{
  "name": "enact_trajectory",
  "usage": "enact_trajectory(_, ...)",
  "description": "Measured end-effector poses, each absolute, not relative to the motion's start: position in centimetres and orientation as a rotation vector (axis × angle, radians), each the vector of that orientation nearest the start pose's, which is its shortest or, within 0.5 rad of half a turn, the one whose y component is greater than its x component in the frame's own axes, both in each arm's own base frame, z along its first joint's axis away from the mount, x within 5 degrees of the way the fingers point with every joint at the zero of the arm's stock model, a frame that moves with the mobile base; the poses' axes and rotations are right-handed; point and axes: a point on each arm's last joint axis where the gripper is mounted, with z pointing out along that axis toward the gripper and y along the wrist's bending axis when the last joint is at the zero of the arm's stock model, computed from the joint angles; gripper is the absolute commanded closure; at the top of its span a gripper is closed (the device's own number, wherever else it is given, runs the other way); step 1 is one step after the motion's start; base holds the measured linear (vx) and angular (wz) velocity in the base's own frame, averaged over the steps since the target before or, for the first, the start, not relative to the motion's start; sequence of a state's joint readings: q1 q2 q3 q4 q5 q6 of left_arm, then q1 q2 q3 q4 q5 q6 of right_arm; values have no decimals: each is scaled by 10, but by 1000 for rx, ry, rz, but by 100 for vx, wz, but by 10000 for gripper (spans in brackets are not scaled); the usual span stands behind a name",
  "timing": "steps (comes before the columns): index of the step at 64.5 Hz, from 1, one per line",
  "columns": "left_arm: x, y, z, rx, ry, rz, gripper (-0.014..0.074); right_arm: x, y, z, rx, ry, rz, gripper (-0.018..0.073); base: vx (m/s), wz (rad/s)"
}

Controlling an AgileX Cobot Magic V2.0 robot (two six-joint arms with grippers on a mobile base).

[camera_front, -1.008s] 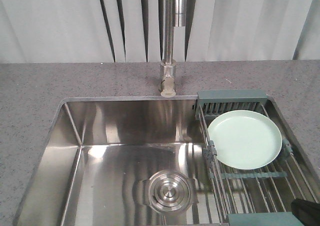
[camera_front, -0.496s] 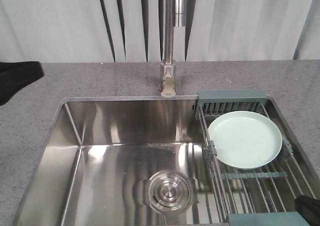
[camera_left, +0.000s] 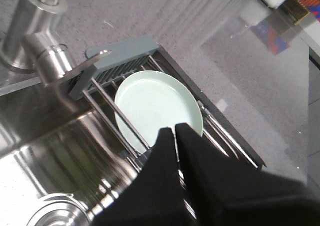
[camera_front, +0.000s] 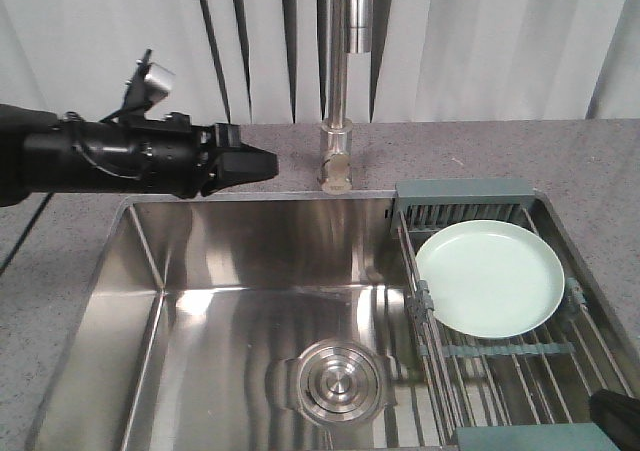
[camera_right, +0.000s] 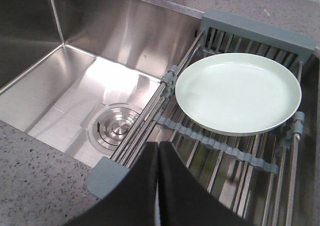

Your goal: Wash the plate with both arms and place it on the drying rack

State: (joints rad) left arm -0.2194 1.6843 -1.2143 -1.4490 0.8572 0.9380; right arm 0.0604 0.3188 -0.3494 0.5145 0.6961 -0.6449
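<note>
**Reaching in over the sink**

Swinging into the front view since a moment ago, our left gripper (camera_front: 262,165) now hovers above the sink's (camera_front: 140,271) back-left rim, fingers pressed together and empty. The plate (camera_front: 489,277) lies unmoved on the drying rack (camera_front: 520,356), well apart from it, so we judge washing not yet begun. Our right gripper (camera_right: 158,151) waits near the rack's front edge, likewise closed, holding nothing. The faucet (camera_front: 338,81) stands between left arm and plate.
</note>
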Motion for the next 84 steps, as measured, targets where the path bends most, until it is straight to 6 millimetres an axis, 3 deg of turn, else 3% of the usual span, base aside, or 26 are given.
enact_trajectory(15,369,-191,270,317,2165,-1390,603,64,33,257,-495,2001,226,564,0,0)
enact_trajectory(29,396,-215,245,252,2193,-1434,603,64,33,257,-495,2001,226,564,0,0)
enact_trajectory(54,437,-230,214,116,2219,-1484,603,64,33,257,-495,1999,226,564,0,0)
enact_trajectory(84,454,-237,224,100,2153,-1455,603,64,33,257,-495,1999,226,564,0,0)
